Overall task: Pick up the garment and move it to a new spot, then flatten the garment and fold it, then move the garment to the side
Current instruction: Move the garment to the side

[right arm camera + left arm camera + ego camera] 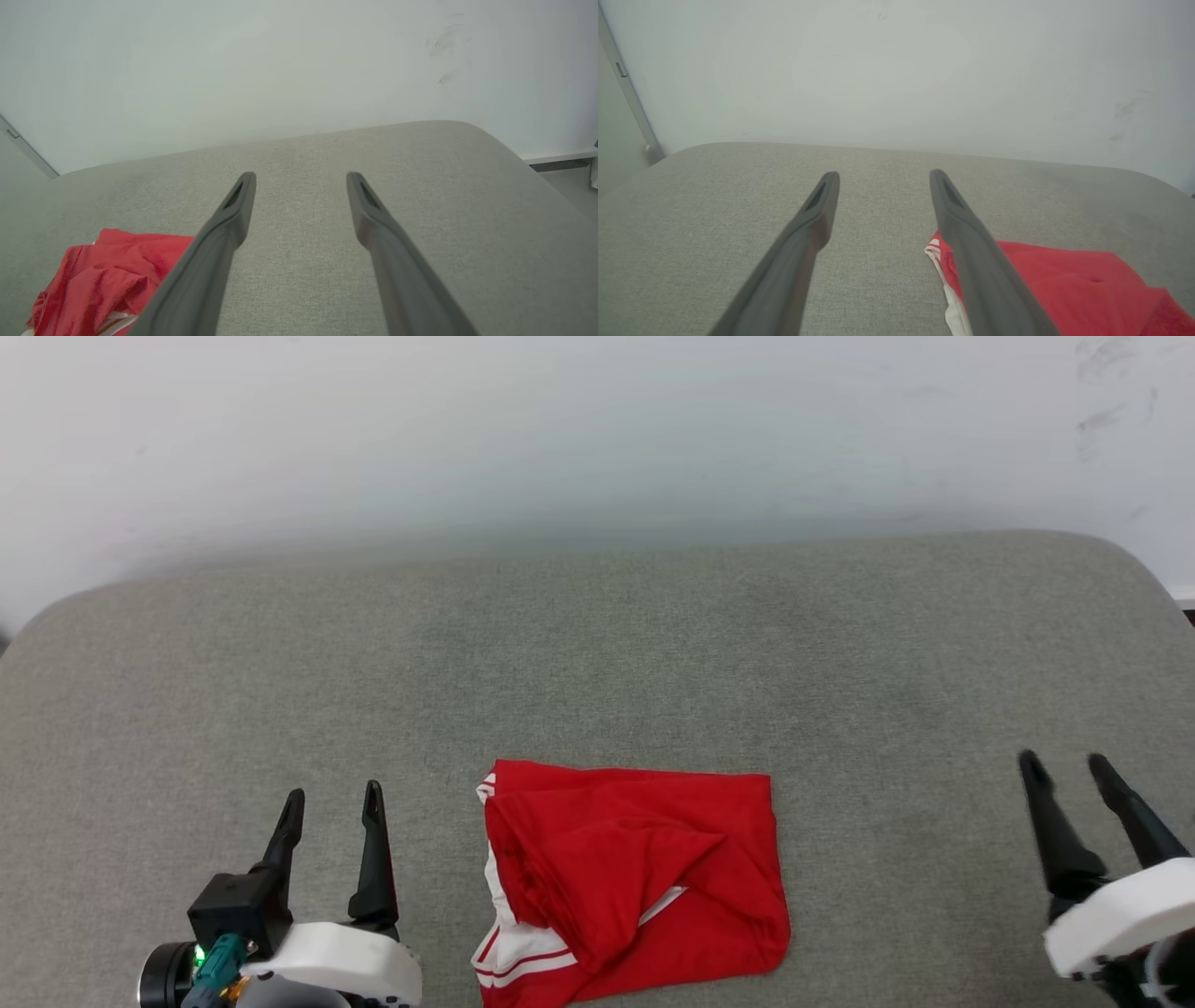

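Two grippers flank the soft bright-red fabric garment (635, 877) with white striped sleeve sections: the left gripper (335, 791) near it, the right gripper (1062, 761) well apart, both jaws spread wide and empty. It lies loosely doubled and rumpled near the front edge of the grey fabric-covered counter (597, 663). We judge this fits either a heap awaiting lifting or a rough fold awaiting shifting; any grasp should pinch all layers together.
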{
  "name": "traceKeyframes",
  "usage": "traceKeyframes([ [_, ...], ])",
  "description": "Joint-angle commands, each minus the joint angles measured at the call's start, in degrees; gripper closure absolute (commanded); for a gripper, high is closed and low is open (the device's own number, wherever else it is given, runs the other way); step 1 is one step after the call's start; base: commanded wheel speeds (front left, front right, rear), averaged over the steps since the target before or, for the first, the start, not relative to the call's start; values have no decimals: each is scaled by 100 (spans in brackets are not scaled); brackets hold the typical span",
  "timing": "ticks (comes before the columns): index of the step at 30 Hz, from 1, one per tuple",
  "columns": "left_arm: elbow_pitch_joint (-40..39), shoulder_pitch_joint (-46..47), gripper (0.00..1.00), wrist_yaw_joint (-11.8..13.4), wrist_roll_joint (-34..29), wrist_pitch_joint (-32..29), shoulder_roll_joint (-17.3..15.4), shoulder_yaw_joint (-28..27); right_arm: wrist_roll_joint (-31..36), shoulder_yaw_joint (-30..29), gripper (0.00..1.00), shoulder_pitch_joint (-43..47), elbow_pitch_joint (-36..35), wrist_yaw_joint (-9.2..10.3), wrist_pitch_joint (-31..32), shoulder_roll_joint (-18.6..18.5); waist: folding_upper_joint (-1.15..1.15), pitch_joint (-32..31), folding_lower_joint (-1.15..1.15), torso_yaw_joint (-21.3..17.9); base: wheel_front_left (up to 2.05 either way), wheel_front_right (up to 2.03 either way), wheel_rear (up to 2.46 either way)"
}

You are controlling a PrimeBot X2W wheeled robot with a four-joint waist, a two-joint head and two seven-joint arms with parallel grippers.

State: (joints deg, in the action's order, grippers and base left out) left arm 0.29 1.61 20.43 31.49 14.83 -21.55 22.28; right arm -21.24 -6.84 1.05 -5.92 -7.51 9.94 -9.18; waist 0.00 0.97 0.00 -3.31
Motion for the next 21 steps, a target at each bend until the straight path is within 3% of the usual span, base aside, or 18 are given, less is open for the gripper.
traceKeyframes([
  [1,-22,85,0,-2,-28,34,17,-21,-191,-152,0,-77,109,2,202,-73,0,55,0,47,0,0,0],
  [10,-137,418,0,-70,-222,45,180,-100,-1426,-1024,0,-583,1244,3,2283,-467,0,506,0,358,0,0,0],
  [11,-137,418,0,-70,-222,45,180,-100,-1426,-1024,0,-583,1244,3,2283,-467,0,506,0,358,0,0,0],
  [16,-101,630,0,-204,-333,41,355,-129,-2169,-1035,0,-948,1839,2,3376,-45,0,759,0,582,0,0,0],
  [21,-28,799,0,-353,-446,40,538,-164,-2700,-785,0,-1186,2252,2,3726,309,0,997,0,827,0,0,0],
])
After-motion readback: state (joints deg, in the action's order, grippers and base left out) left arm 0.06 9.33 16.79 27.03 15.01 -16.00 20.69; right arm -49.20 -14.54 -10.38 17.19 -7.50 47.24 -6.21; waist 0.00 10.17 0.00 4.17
